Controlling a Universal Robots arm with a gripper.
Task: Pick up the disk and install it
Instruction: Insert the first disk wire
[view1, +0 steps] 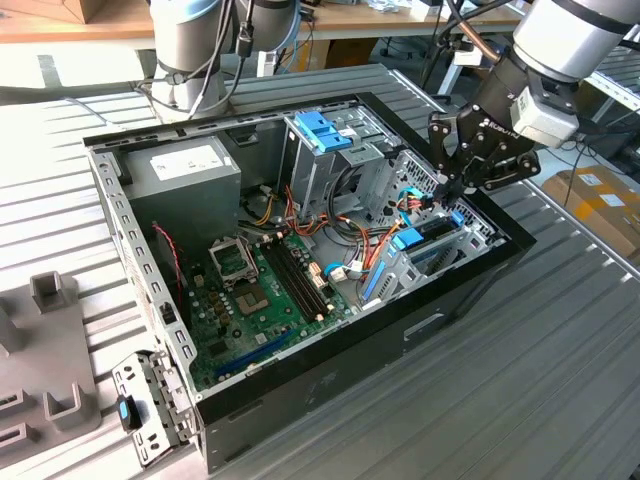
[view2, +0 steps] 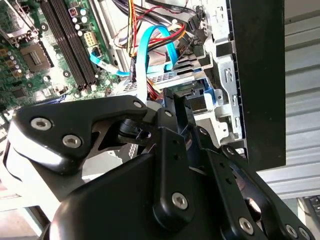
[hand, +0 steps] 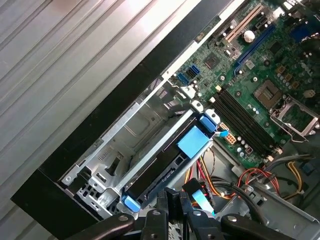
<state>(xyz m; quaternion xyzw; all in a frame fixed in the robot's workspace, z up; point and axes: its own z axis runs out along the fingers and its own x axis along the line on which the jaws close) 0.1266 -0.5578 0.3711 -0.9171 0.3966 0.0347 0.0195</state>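
Ribbed metal table (view1: 560, 380), running wide on all sides of the claw.

Open desktop computer case (view1: 330, 385), black walls, side panel off. The claw hangs over its front corner, at the exterior view's right.

Robot arm (view1: 570, 35), grey and black, coming down into the case from above. White lettering on the black wrist body, not noted down.

Grey power supply box (view1: 185, 175), at the far end of the case, well apart from the claw. White label on top, print too small to read.

Green motherboard (view1: 250, 300), on the case floor, beside and below the claw. Empty CPU socket and black memory slots show.

Silver drive cage (hand: 125, 135), just below the claw, against the case's front wall.

The disk (hand: 157, 172) sits in that cage, directly under the claw, its dark edge showing. Blue rail tab (hand: 192, 141) at one end, a smaller one at the other. Label not in sight, so no writing to read.

Claw (view1: 450, 188), black, just above the disk's end, close to it. Apart or together: nearly together. Contact with the disk: cannot tell.

Light blue data cable (view2: 150, 42), looping just beyond the claw, among orange, red and yellow wires.
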